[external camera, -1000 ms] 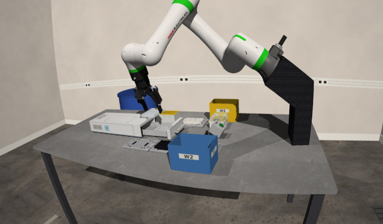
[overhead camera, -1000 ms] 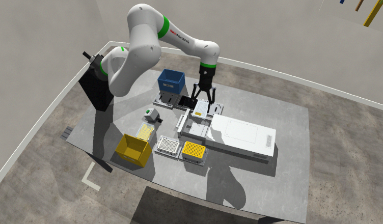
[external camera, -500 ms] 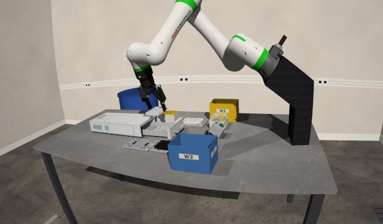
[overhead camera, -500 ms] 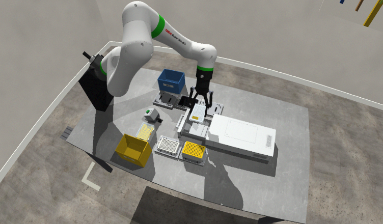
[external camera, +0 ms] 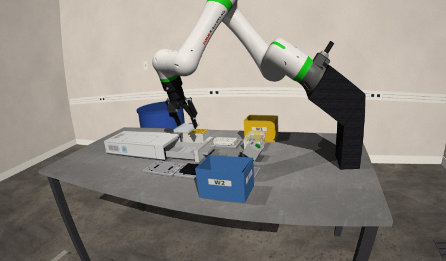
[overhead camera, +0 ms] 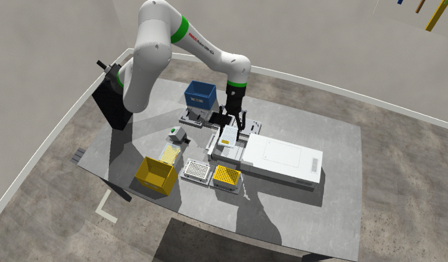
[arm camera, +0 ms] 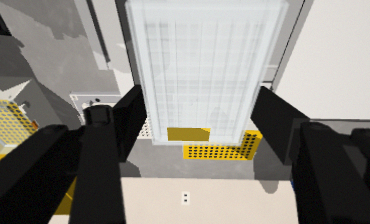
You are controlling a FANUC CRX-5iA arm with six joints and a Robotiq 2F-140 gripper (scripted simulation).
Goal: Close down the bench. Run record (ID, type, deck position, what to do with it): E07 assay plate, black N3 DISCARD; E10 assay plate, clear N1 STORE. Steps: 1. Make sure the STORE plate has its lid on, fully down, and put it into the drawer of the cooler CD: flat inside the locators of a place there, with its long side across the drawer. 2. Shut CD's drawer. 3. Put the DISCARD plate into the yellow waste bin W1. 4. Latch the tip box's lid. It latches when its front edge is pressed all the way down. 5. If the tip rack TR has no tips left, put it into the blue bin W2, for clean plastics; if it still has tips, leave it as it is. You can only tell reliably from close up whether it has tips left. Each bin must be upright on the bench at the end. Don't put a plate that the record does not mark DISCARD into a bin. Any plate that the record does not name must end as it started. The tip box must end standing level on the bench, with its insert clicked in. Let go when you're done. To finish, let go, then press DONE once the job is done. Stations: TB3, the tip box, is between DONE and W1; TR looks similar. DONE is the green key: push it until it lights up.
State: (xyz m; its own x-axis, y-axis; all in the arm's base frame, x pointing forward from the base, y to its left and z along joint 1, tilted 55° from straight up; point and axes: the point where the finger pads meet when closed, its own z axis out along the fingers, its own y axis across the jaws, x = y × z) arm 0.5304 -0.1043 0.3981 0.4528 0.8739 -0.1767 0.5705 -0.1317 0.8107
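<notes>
Currently I have the gripper (overhead camera: pixel 231 125) clamped on the clear plate (overhead camera: pixel 228 136) — its fingers press the plate's two long sides, as the wrist view shows, with the frosted lid on top and a small yellow label at the near short edge. From the top view I see the plate held in the air above the open drawer (overhead camera: pixel 226 153) of the white cooler (overhead camera: pixel 284 158), near the drawer's far end; in the exterior view it hangs level, a little above the drawer's tray. The black plate (overhead camera: pixel 219 118) lies on its holder just behind the gripper, beside the blue bin (external camera: pixel 224 177) marked W2. The yellow bin (overhead camera: pixel 155 175) stands upright at the near left of the bench (overhead camera: pixel 300 215), and just behind it sits the tip box (overhead camera: pixel 170 153) with its clear lid over yellow tips. The green key (overhead camera: pixel 173 131) is on its small grey housing between that box and the plate holders. Two racks stand in front of the drawer — a white one (overhead camera: pixel 196 170) and a yellow one (overhead camera: pixel 226 175); I cannot tell from these views whether either holds tips.
</notes>
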